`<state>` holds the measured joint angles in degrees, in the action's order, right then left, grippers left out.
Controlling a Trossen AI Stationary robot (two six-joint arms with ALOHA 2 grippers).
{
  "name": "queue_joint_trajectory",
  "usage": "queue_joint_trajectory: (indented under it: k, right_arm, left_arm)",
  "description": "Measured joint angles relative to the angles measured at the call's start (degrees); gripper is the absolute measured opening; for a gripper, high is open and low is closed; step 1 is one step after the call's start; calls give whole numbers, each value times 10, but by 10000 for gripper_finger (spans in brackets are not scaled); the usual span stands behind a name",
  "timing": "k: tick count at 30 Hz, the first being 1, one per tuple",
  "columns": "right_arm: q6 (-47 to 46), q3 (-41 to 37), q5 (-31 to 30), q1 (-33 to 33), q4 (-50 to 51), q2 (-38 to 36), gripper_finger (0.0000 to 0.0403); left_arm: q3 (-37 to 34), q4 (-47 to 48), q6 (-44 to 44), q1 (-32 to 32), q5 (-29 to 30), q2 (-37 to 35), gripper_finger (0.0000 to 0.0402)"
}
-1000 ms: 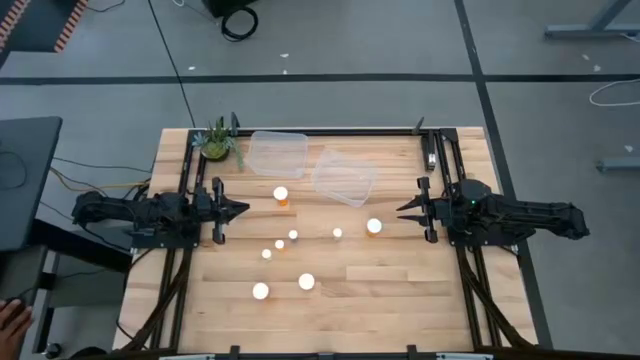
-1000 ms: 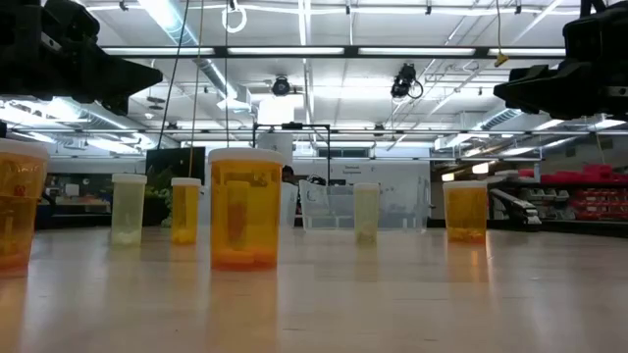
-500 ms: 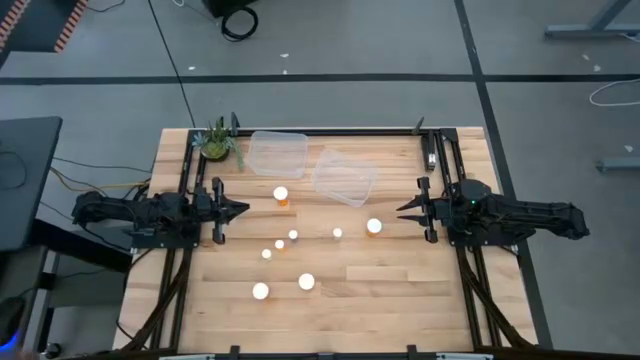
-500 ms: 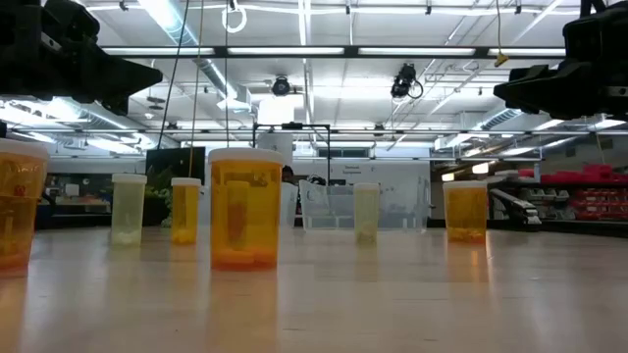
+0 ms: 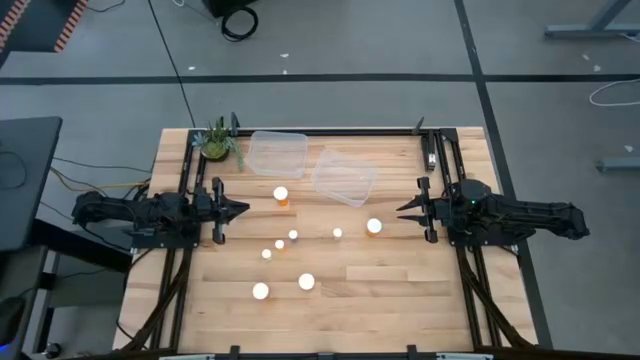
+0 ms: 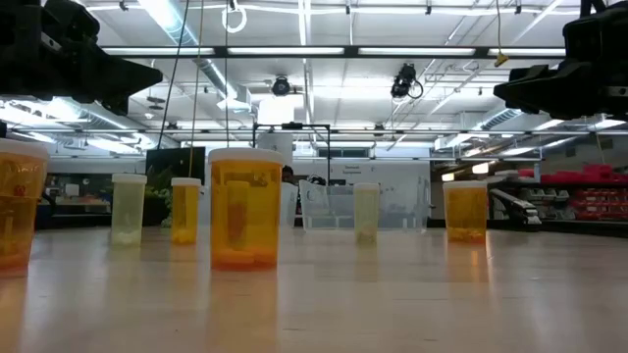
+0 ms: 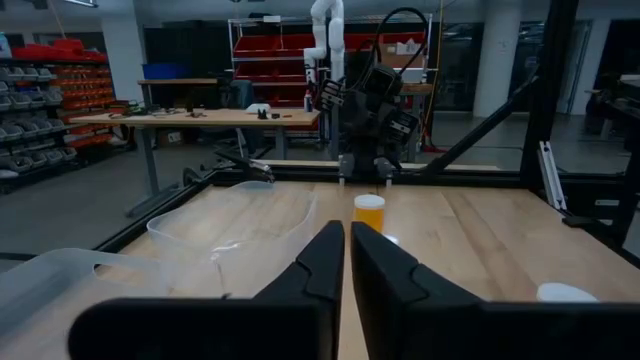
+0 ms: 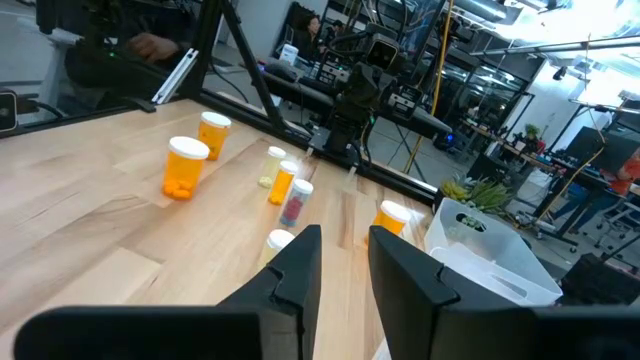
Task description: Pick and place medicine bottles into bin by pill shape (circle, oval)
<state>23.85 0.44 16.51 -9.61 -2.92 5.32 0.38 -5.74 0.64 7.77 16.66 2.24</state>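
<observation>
1. The pill shapes inside the medicine bottles (image 5: pixel 281 196) are reading too small to tell from above, where mostly white caps are showing.
2. In the low view, the leftmost bottle (image 6: pixel 18 201) is being cut off by the picture's edge.
3. In the left wrist view, a white cap (image 7: pixel 566 292) is being partly hidden by the gripper.
4. The 2 clear bins (image 5: pixel 277 153) are showing no readable labels.

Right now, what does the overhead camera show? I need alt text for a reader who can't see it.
Eight white-capped medicine bottles stand scattered on a wooden table, with two clear empty bins near its far edge. The left gripper and right gripper wait at opposite sides, jaws nearly together, holding nothing. A small potted plant sits in a corner.
</observation>
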Motion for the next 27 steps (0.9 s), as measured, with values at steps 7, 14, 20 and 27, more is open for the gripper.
queue_joint_trajectory:
  k: [7,14,20,27]
  right_arm:
    - [0,0,0,0,0,0,93]
    - [0,0,0,0,0,0,93]
    - [0,0,0,0,0,0,93]
    - [0,0,0,0,0,0,93]
  left_arm:
    - [0,0,0,0,0,0,28]
    - [0,0,0,0,0,0,36]
    - [0,0,0,0,0,0,30]
    - [0,0,0,0,0,0,26]
